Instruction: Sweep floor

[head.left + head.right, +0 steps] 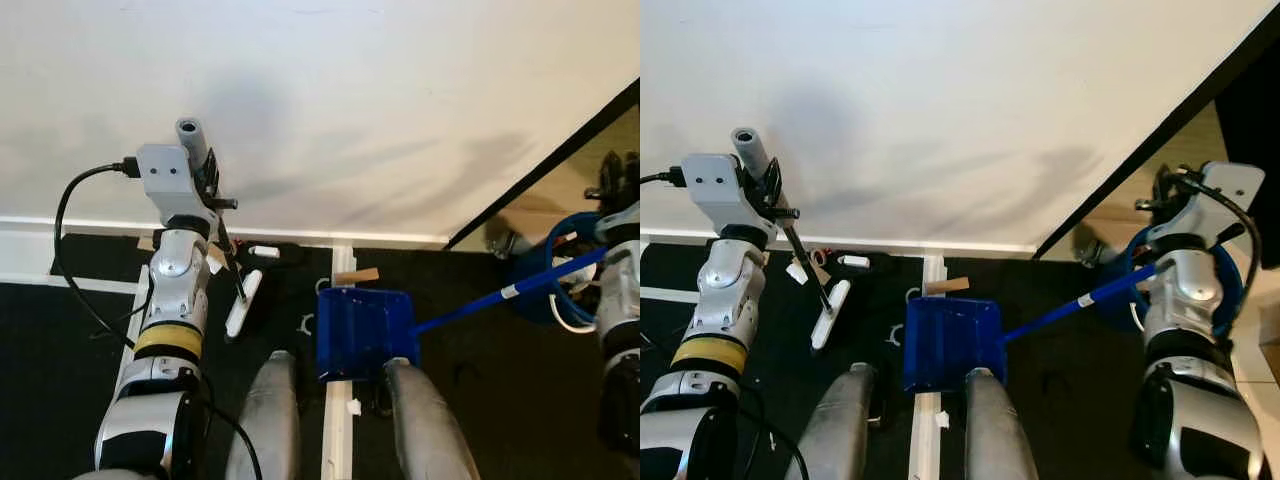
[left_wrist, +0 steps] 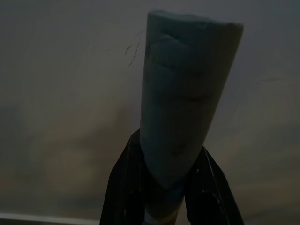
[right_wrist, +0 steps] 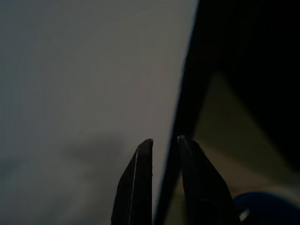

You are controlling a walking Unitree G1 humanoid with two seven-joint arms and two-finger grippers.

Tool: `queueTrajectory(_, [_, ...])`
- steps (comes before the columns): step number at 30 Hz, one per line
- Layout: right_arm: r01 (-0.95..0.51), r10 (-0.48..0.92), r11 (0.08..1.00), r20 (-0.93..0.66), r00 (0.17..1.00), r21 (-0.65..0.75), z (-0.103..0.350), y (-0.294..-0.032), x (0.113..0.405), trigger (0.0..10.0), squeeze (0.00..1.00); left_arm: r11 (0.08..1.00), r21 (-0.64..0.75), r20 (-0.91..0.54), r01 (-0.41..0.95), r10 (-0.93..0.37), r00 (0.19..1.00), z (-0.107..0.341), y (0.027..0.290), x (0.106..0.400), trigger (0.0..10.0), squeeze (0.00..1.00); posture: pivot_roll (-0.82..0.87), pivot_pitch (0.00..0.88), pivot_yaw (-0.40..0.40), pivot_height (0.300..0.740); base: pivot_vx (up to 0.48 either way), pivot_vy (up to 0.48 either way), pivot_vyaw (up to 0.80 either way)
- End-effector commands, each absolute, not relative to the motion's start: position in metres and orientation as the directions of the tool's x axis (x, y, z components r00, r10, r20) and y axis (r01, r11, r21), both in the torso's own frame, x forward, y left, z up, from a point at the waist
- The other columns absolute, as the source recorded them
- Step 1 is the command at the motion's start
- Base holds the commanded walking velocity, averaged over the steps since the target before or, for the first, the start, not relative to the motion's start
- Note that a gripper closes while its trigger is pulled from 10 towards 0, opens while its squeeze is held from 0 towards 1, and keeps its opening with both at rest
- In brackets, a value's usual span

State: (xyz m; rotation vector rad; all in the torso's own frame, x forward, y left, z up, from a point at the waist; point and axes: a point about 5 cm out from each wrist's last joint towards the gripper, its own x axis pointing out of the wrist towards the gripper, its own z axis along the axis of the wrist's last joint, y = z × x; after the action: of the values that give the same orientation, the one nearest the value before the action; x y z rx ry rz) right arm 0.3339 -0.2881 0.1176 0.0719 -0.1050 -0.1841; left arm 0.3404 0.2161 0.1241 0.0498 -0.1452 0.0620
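My left gripper is shut on the grey foam grip of a small broom. It holds the broom upright close to the white wall. The thin stick runs down to the white brush head, which rests on the dark floor. My right gripper is shut on the long blue handle of a blue dustpan. The dustpan lies flat on the floor just in front of my feet. Near its far edge lie a small wooden piece and white scraps.
The white wall and its baseboard close off the front. A dark edge runs diagonally at the right, with a blue bucket of rubbish on tan floor beyond it. My two grey legs flank a white floor strip.
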Motion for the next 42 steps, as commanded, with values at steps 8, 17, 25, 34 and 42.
queueTrajectory(8, [-0.301, 0.207, 0.952, -0.829, 0.519, 0.049, -0.085, -0.189, 0.174, 10.0, 0.0, 0.979, 0.203, -0.563, -0.032, 0.143, 0.814, -0.034, 0.229, 0.239, 10.0, 0.0, 0.03, 0.021, -0.018, 0.74, 0.0, 0.0, 0.0])
queueTrajectory(17, [0.027, -0.01, 1.0, -0.902, 0.431, 0.002, -0.107, -0.215, 0.102, 10.0, 0.0, 0.952, 0.304, -0.777, 0.026, 0.232, 0.585, -0.074, 0.255, 0.166, 10.0, 0.0, 0.01, 0.0, 0.014, 0.74, 0.0, 0.0, 0.0])
queueTrajectory(25, [0.096, -0.077, 0.995, -0.911, 0.405, -0.042, -0.103, -0.245, 0.092, 10.0, 0.0, 0.961, 0.277, -0.784, 0.007, 0.221, 0.581, -0.076, 0.252, 0.167, 10.0, 0.0, 0.02, 0.0, 0.013, 0.74, 0.0, 0.0, 0.0])
queueTrajectory(34, [0.05, -0.066, 0.998, -0.863, 0.502, -0.047, -0.096, -0.241, 0.118, 10.0, 0.0, 0.972, 0.235, -0.797, -0.016, 0.202, 0.569, -0.081, 0.234, 0.168, 10.0, 0.0, 0.03, 0.0, 0.0, 0.74, 0.0, 0.0, 0.0])
queueTrajectory(42, [-0.023, -0.018, 0.999, -0.859, 0.512, -0.035, -0.101, -0.21, 0.125, 10.0, 0.0, 0.969, 0.244, -0.812, -0.032, 0.222, 0.54, -0.086, 0.233, 0.159, 10.0, 0.0, 0.04, 0.0, -0.01, 0.74, 0.0, 0.0, 0.0])
